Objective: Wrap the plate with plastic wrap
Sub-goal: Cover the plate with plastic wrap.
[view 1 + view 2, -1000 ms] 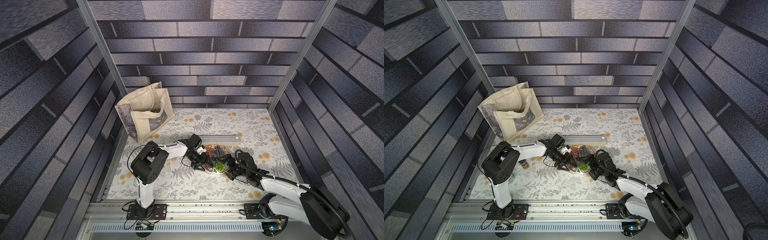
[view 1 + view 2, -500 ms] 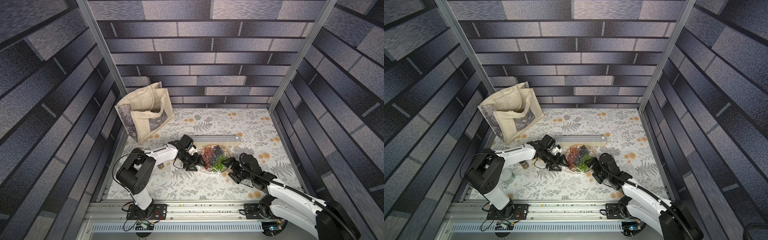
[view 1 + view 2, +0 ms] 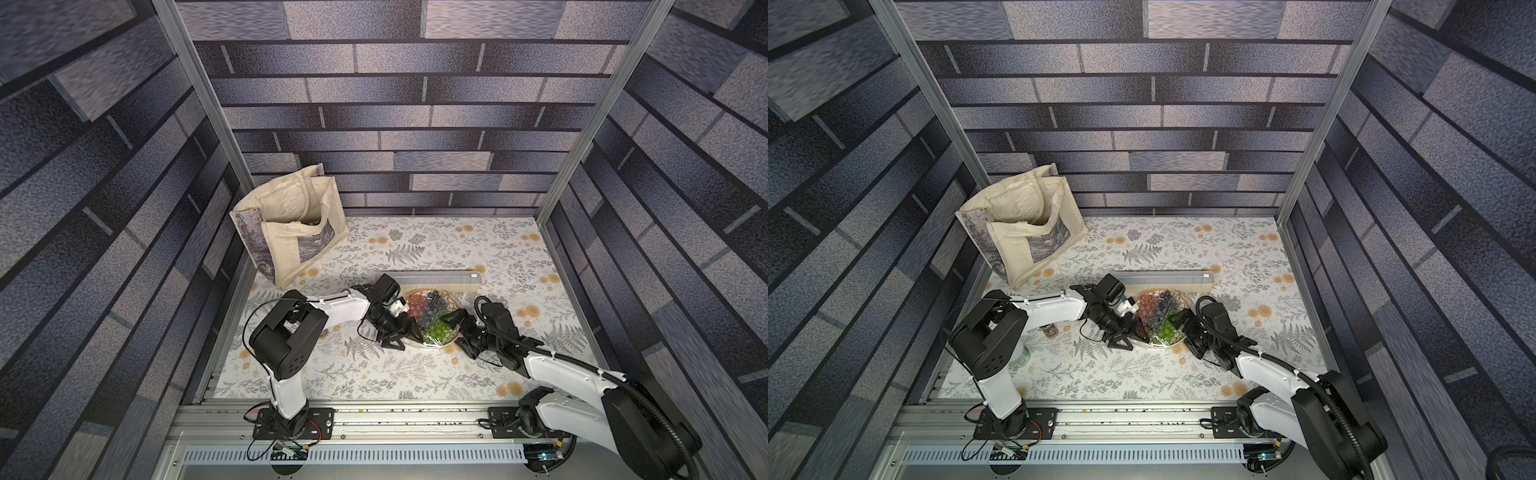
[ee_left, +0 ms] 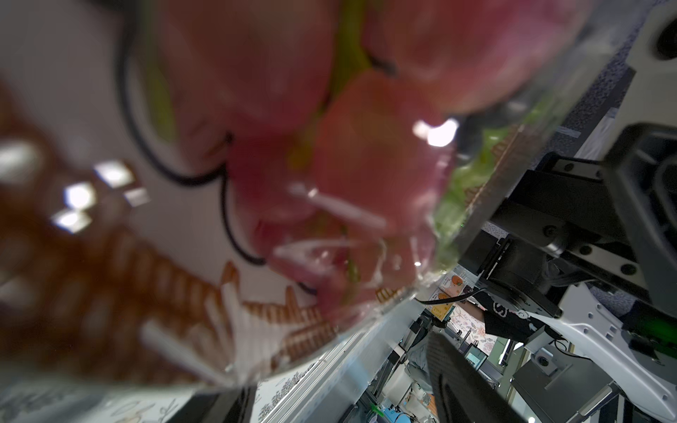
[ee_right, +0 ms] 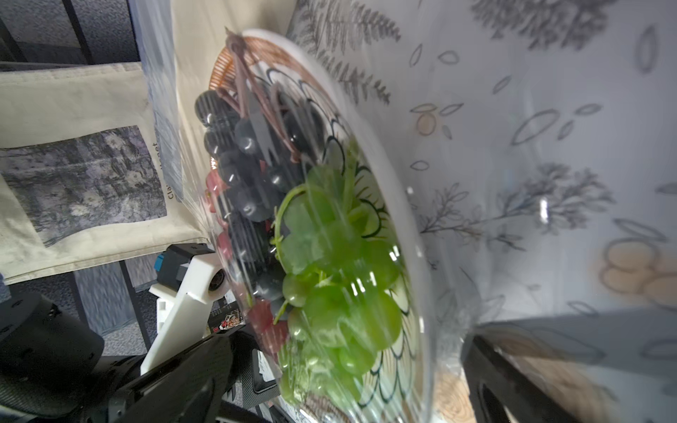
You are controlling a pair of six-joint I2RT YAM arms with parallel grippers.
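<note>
The plate with red, dark purple and green grapes lies in front of the long pale dispenser box, in both top views. Glossy plastic wrap lies stretched over the grapes and hangs past the rim. My left gripper is low at the plate's left edge, its jaws apart. In the left wrist view the red grapes fill most of the frame, blurred. My right gripper is open at the right edge. It has one finger on each side of the plate's rim, and neither presses on it.
A cream tote bag stands at the back left. A small jar sits under the left arm, on the floral cloth. The metal rail runs along the front edge. Brick-patterned walls close in three sides.
The left gripper drew back from the plate half a second ago and has come back to its left edge. The right gripper is still at the right edge. The plate has hardly moved.
</note>
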